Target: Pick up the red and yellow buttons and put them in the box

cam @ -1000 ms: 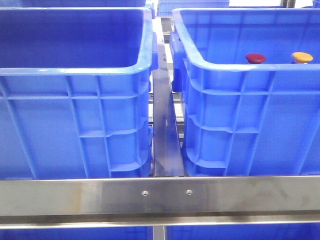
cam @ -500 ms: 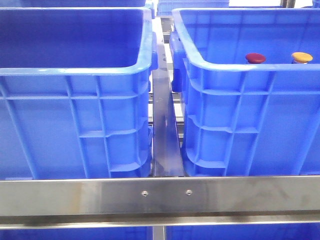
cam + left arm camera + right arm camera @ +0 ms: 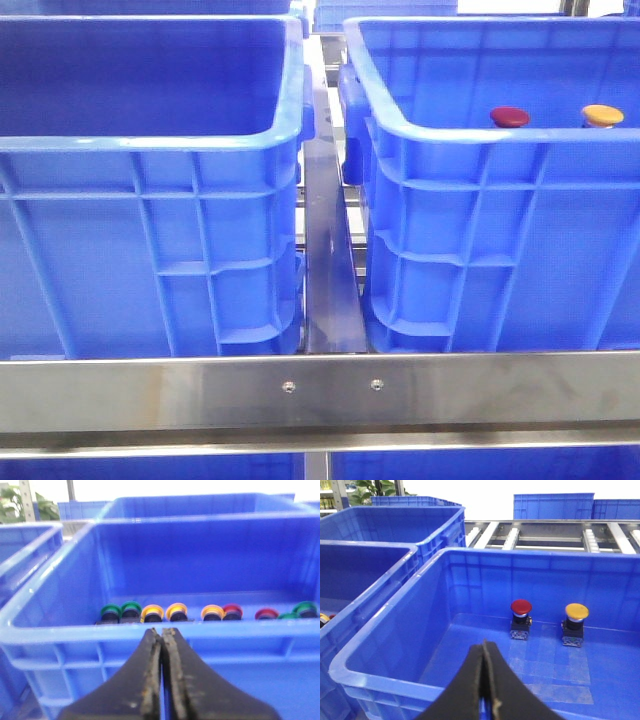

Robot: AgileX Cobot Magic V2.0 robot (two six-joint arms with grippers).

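Open floor around red button (image 3: 521,607) and yellow button (image 3: 576,611), crate walls (image 3: 395,630) beyond.

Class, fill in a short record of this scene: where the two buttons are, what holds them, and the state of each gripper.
red button: dark red domed plastic button, upright on the crate floor
yellow button: yellow-orange domed plastic button, beside the red one, apart
container: deep blue ribbed plastic crate
left gripper: shut, empty
right gripper: shut, empty

Two blue crates (image 3: 150,200) (image 3: 500,230) sit side by side (slightly apart) on a steel frame (image 3: 320,395).
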